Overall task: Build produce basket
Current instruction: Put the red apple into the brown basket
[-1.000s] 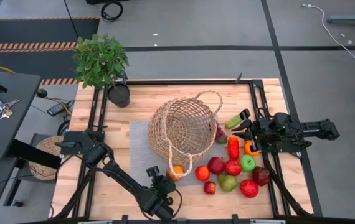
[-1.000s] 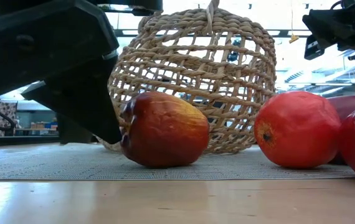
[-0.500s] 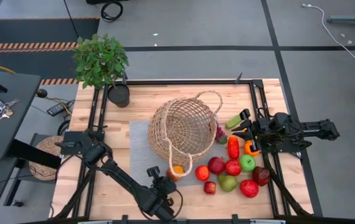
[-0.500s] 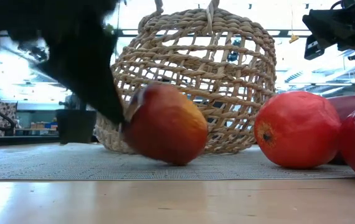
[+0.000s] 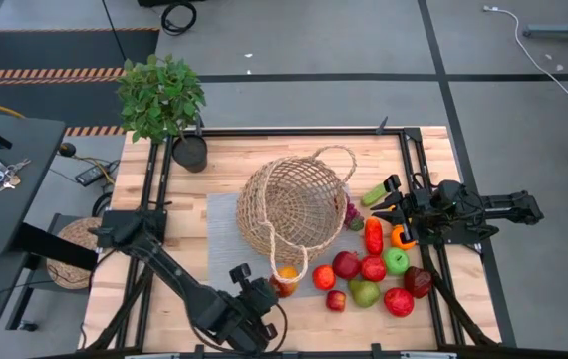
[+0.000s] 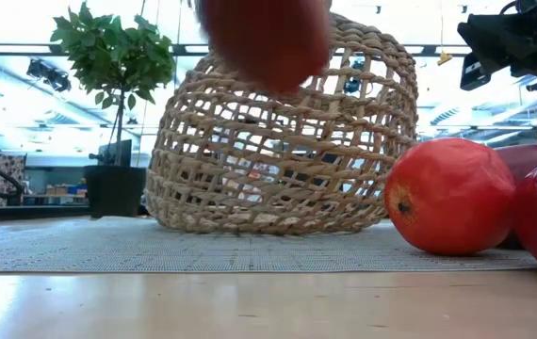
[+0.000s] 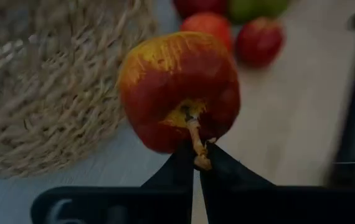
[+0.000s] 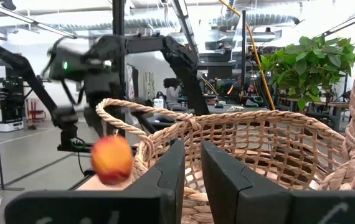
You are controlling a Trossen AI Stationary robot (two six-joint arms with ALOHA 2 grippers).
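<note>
Wicker basket (image 5: 292, 204), light tan, stands upright at the centre of the tabletop (image 5: 164, 289), on a grey mat (image 5: 222, 224). One loop handle points toward 1 o'clock, the other toward 6 o'clock. In the low view the basket's weave fills the middle ground.

Left gripper (image 7: 196, 163) hangs off the tabletop surface at about 6 o'clock from the basket, near the front edge. Its fingers are closed on the stem of a red-and-yellow apple (image 7: 179, 90), which hangs clear of the surface; the low view shows it blurred, up at the level of the basket's top.

Right gripper (image 8: 191, 163) waits at about 3 o'clock from the basket, raised above the produce, fingers closed with nothing between them.

Rest of the produce (image 5: 372, 267) lies loose on the tabletop between 3 and 5 o'clock of the basket: several red apples, a green apple (image 5: 395, 260), a red pepper (image 5: 373, 235), an orange-coloured piece just beside the right gripper, a green cucumber (image 5: 374, 193) toward 2 o'clock. Purple grapes (image 5: 351, 212) touch the basket's side at 3 o'clock.

Potted plant (image 5: 164, 100) in a black pot stands at the tabletop's 11 o'clock corner, well apart from the produce.
</note>
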